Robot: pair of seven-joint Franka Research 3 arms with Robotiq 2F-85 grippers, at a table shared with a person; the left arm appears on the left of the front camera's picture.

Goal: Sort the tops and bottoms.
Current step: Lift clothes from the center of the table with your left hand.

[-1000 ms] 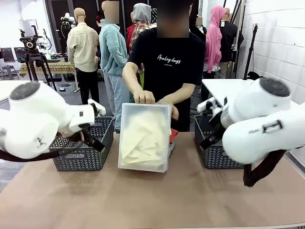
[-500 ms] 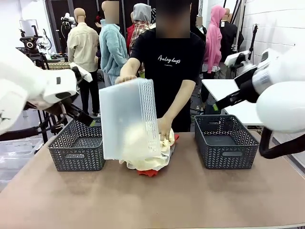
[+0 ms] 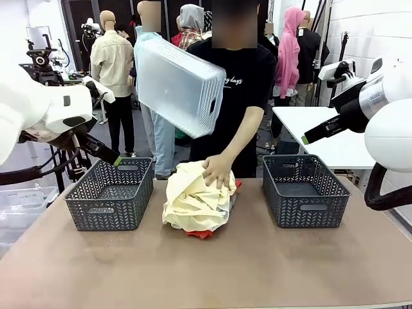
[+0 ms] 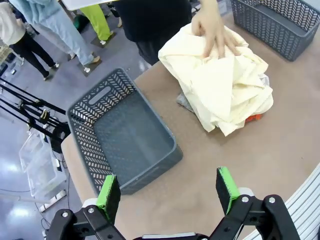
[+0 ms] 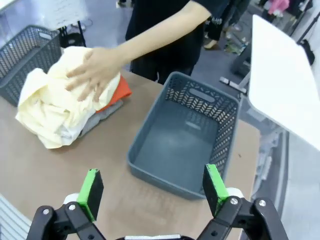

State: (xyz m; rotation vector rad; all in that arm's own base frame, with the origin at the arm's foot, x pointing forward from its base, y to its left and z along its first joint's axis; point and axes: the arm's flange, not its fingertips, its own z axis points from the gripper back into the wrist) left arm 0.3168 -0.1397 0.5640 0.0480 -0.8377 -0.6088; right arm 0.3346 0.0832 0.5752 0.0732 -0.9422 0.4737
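A brown table (image 3: 206, 270) is seen from the robot's side, with a person in a black T-shirt (image 3: 248, 84) standing at its far edge. A heap of garments (image 3: 196, 215) is piled at the middle of the table, between two dark grey lattice baskets and touching neither. The pale yellow garment (image 3: 187, 193) is draped over the top and front of the heap. The orange-red garment (image 5: 119, 93) is seen poking out beneath it, beside the person's wrist and at the near edge. A strip of the light grey garment (image 5: 99, 119) is glimpsed just under the orange-red one. One hand of the person (image 3: 217, 170) is laid flat on the top of the heap. A translucent white plastic bin (image 3: 177, 80) is held tilted in the air above the heap, at the person's chest height. The left gripper (image 4: 167, 191) is raised over the table near the left basket (image 3: 109, 196), its green-padded fingers spread wide apart with nothing between them. The right gripper (image 5: 152, 191) is raised near the right basket (image 3: 306, 193), its fingers likewise spread wide and holding nothing.
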